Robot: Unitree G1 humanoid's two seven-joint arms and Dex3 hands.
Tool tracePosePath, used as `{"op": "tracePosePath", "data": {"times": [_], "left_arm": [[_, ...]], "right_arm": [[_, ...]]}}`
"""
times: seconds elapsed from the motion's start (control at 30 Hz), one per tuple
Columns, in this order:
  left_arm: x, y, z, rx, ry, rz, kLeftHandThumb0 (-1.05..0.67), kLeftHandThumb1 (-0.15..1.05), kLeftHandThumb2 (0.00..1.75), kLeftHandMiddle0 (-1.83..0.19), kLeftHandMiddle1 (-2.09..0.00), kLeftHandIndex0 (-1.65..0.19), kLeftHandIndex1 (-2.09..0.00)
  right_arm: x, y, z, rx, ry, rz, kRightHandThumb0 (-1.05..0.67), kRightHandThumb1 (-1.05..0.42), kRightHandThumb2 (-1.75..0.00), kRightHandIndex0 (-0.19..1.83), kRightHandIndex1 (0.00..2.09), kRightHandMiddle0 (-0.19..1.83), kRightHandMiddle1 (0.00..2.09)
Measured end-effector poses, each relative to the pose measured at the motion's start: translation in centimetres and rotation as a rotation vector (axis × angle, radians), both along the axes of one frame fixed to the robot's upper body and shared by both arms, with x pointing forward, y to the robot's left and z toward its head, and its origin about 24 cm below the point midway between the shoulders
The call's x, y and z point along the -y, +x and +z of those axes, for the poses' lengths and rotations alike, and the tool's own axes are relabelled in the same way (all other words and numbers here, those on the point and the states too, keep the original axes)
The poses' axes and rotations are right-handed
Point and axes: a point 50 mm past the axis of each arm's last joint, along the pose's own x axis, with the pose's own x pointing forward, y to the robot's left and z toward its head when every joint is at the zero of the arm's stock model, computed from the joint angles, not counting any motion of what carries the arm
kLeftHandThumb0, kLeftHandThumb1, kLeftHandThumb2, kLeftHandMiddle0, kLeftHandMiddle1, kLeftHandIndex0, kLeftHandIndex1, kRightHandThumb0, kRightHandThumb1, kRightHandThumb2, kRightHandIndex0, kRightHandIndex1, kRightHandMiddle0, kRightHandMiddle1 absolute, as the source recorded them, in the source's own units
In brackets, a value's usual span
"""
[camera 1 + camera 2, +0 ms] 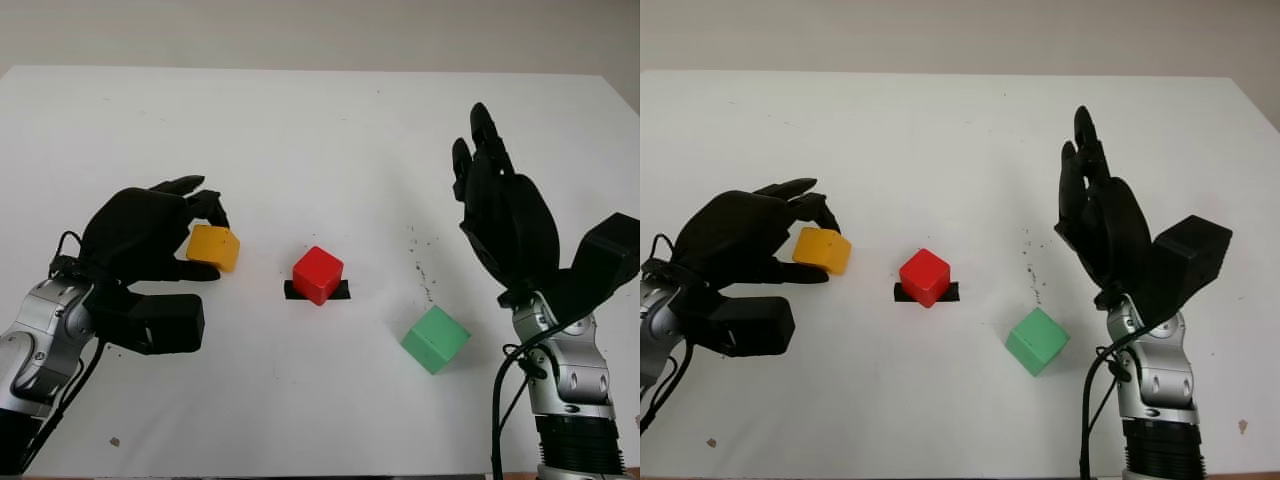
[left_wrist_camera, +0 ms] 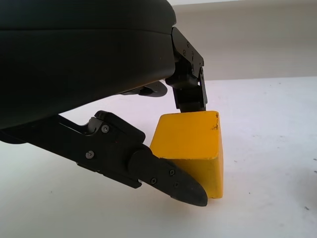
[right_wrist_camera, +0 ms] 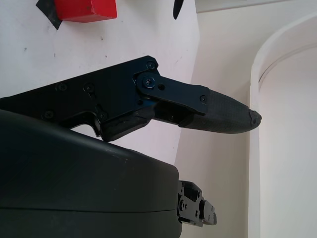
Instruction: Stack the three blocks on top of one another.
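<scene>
White tabletop (image 1: pixel 300 130) carries everything. Right hand (image 1: pixel 505 215), holding nothing, is raised at the right side, open. Left hand (image 1: pixel 150 240) at the left pinches the yellow cube (image 1: pixel 213 247). Red cube (image 1: pixel 318 274) sits centrally on black tape (image 1: pixel 343 290); green cube (image 1: pixel 435 339) lies nearer the right arm.

Bright, even light falls from above on the white surface (image 1: pixel 320 130); soft short shadows sit under the blocks, no glare, and focus stays sharp.
</scene>
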Motion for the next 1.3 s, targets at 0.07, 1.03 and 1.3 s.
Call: {"op": "tracePosePath", "data": {"times": [0.07, 1.03, 1.3], "left_arm": [[-0.1, 0.0, 0.8, 0.008, 0.003, -0.011, -0.46, 0.99, 0.06, -0.35, -0.06, -0.37, -1.45], [11.4, 2.1, 11.6, -0.175, 0.264, -0.536, -0.56, 0.92, 0.06, -0.27, -0.06, -0.51, -1.44], [12.4, 2.9, 10.4, -0.221, 0.206, -0.620, -0.53, 0.95, 0.06, -0.22, -0.05, -0.40, -1.49]], "right_arm": [[0.0, 0.0, 0.0, 0.000, -0.003, 0.003, -0.78, -1.05, -0.71, -0.19, 0.00, -0.19, 0.00], [-0.5, -0.1, -0.4, -0.013, -0.009, -0.001, -0.73, -1.05, -0.68, -0.19, 0.00, -0.19, 0.00], [-0.4, -0.2, -0.7, -0.021, 0.001, -0.021, -0.75, -1.05, -0.61, -0.19, 0.00, -0.19, 0.00]]}}
